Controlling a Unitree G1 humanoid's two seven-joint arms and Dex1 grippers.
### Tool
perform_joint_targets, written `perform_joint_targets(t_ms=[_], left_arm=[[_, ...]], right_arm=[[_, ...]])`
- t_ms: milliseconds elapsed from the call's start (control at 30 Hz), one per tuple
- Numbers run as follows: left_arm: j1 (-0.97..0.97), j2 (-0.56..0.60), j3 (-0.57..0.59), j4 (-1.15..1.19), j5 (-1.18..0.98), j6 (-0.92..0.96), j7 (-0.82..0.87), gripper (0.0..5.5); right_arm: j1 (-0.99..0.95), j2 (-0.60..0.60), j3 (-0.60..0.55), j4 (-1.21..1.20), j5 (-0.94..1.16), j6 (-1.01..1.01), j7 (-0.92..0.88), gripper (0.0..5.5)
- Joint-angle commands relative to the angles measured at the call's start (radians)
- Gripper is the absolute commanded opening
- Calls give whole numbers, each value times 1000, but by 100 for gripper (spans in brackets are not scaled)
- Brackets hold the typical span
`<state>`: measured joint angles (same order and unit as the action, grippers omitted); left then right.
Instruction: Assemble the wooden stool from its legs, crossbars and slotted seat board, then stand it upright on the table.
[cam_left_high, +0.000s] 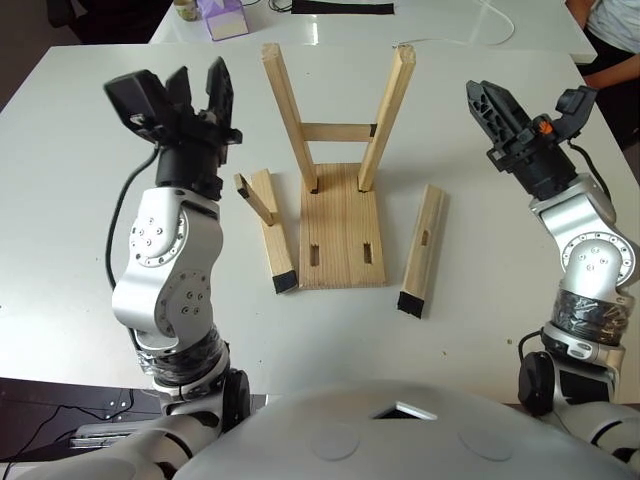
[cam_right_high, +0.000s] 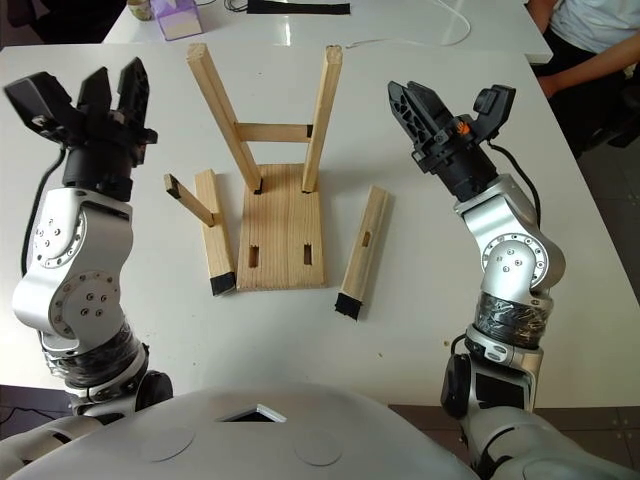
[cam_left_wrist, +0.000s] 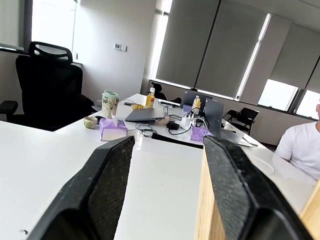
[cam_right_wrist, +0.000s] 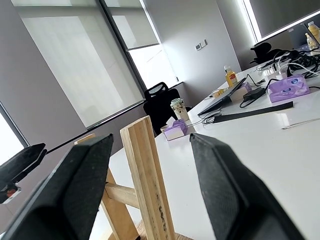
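The slotted seat board (cam_left_high: 340, 240) lies flat on the table (cam_left_high: 90, 200), slots facing up for the arms, I'd say. 2 legs (cam_left_high: 288, 115) joined by a crossbar (cam_left_high: 338, 131) stand plugged into its far slots; the 2 near slots are empty. Just left of the board lies a leg (cam_left_high: 274, 240) carrying a short crossbar (cam_left_high: 256, 198), and just right of it lies a bare leg (cam_left_high: 422, 250), both handy. The left gripper (cam_left_high: 198, 78) hangs released left of the board's far end. The right gripper (cam_left_high: 492, 102) is spread empty off to the board's right.
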<state>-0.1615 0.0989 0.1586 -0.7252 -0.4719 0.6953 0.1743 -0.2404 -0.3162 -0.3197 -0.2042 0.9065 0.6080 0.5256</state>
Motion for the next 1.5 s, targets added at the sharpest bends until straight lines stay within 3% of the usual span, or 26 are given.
perform_joint_targets(t_ms=[33, 167, 367, 533, 633, 733, 867, 967, 1133, 1300, 1500], left_arm=[[60, -40, -57, 211, 54, -41, -33, 257], [98, -64, -43, 398, 90, -150, -70, 257], [116, -88, -10, 117, -42, -149, -80, 257], [-49, 7, 223, -55, -152, -10, 123, 257], [46, 50, 189, -178, -211, 153, 150, 257], [288, 68, 172, -235, -209, 244, 130, 257], [622, 13, 131, -212, -144, 260, 123, 257], [714, -35, 105, -227, -112, 223, 133, 257], [663, -32, -121, -183, -100, 281, 74, 275], [522, -56, -158, -130, -82, 335, 81, 350], [407, -64, -172, -51, -3, 394, 120, 356]], right_arm=[[-2, 25, 21, 5, -4, -8, -10, 282], [-15, 39, 26, 14, -5, -16, -13, 282], [59, 48, 6, -45, 16, -11, -38, 282], [145, 68, 2, -113, 29, -6, -74, 282], [192, 68, 4, -147, 26, -9, -90, 282], [210, 64, -7, -161, 34, -9, -107, 282], [197, 35, -10, -148, 45, 12, -105, 282], [181, 0, -15, -130, 56, 34, -95, 282], [159, -20, 11, -107, 55, 58, -84, 282], [124, -34, 27, -71, 45, 74, -63, 282], [100, -25, 43, -45, 32, 64, -54, 282]])
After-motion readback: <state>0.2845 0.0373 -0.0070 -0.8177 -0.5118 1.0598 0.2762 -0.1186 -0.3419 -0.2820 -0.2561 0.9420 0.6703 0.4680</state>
